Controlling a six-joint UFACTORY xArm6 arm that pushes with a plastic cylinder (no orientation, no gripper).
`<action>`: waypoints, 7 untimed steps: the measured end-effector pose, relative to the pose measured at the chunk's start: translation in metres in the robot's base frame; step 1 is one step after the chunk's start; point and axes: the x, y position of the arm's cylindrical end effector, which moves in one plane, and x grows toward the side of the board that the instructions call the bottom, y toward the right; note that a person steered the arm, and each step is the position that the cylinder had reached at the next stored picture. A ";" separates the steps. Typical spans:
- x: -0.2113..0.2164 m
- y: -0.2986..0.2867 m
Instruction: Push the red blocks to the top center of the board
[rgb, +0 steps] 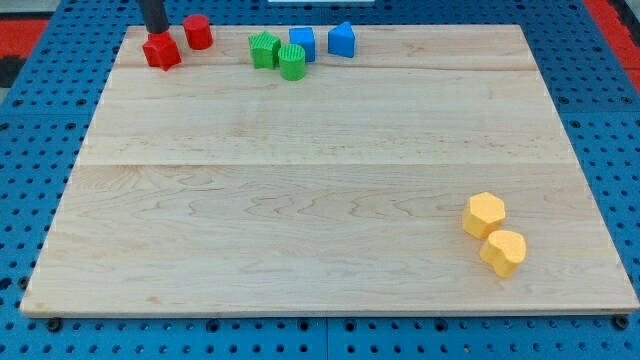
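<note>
Camera view: a pale wooden board (320, 200) lies on a blue perforated table (30, 150). The rod carries no jaws to open or close; its tip (156, 32) stands at the view's top left, just above the red star-like block (161, 51), touching or nearly so. The red cylinder (197, 32) sits just beside that block toward the view's right, both close to the board's top edge and well left of centre. Neither red block shows a clear long axis; the cylinder stands upright, and which way the star-like block points cannot be told. Further right cluster a green star-like block (263, 49), a green cylinder (292, 62), a blue cube (302, 44) and a blue prism-like block (342, 39). Two yellow hexagonal blocks (484, 215) (503, 252) lie close together at the lower right. The step in hand appears to be the approach; the next move likely calls for the tip to pass to the reds' left side and sweep rightward, without scattering the green pair
</note>
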 end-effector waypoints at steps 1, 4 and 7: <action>0.001 0.081; 0.001 0.073; 0.066 -0.055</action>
